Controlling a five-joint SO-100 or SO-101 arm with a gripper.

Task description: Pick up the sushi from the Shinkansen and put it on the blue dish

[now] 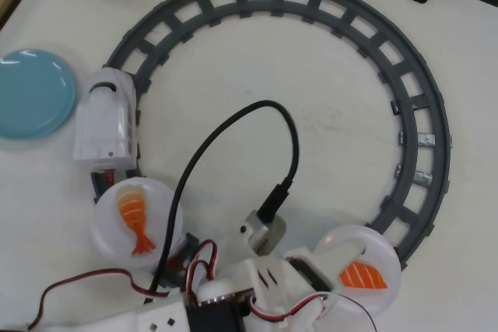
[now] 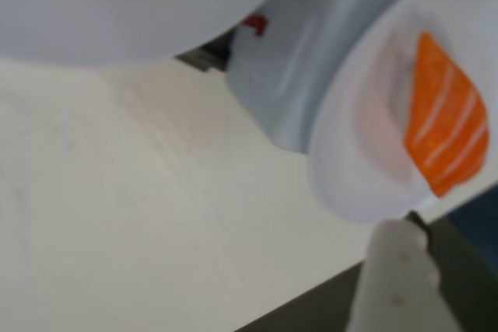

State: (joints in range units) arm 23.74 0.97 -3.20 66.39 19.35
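White table fills the overhead view. On it, a grey circular toy track, arcing from upper left round the right side. Shinkansen sits on the track at the left, white engine nose toward the top, cars trailing down along the bottom. SO-100 arm, white with red and black wires, enters from the bottom edge; a black cable loops up from its wrist camera. Blue dish lies at the left edge, off the track, just beside the engine, partly cut by the frame. White plate behind the engine carries an orange shrimp piece. Another white plate at lower right carries the sushi, orange with pale stripes; in the wrist view the sushi lies flat on its plate. Gripper sits low at that plate's left edge, one white finger visible in the wrist view below the plate; cannot tell how wide the jaws stand, nothing seen held.
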